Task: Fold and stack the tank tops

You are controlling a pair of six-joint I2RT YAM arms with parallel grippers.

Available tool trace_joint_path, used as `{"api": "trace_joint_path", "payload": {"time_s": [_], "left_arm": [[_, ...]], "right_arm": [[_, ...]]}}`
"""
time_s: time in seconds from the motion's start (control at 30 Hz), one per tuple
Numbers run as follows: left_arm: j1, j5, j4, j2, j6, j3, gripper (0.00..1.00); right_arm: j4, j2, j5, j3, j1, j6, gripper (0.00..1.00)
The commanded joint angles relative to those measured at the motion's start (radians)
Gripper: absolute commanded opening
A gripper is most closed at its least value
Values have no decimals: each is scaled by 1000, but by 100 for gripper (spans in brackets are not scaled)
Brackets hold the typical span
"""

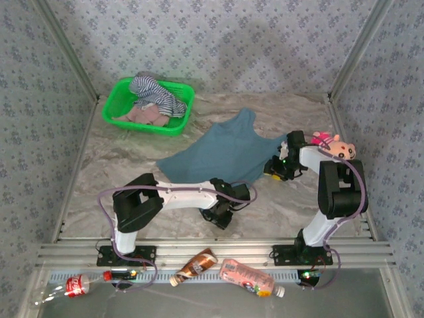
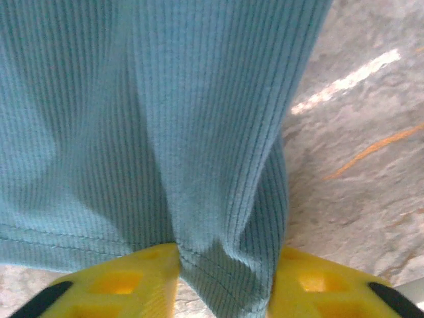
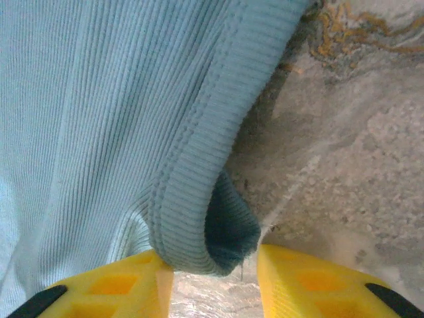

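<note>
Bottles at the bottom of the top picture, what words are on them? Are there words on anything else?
Bottle with the red label: text too small and blurred to read.
Brown bottle: label too small to read.
Pink bottle: print too blurred to read.
Teal top: no words visible on it.
Green basket and pink toy: no words visible.

Tank tops (image 1: 154,99), seemingly two, in basket (image 1: 151,128).
</note>
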Motion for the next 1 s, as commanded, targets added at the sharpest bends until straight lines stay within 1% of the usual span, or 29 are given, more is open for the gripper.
{"api": "trace_joint_path", "payload": {"time_s": [0.0,0.17,0.3,0.4,0.6,0.73,0.8,0.97], "left_arm": [[-8,-60,-82,19,22,19,31],[-8,-57,-90,7,25,20,24],[-8,-50,-102,1,34,30,20],[-8,-38,-105,-5,42,34,17],[-14,7,-128,-5,80,62,13],[-13,44,-149,-19,125,81,12],[3,59,-162,-28,135,92,12],[80,123,-164,-75,162,88,12]], "right_arm": [[3,21,18,30,2,-22,36],[7,22,20,43,2,-30,26],[-15,-1,27,33,5,-32,15],[-46,-29,31,22,-2,-37,10],[-134,-91,38,-6,-4,-51,7],[-192,-104,39,2,-12,-74,7],[-208,-103,39,35,-13,-86,8],[-265,-62,36,150,13,-103,8]]}}
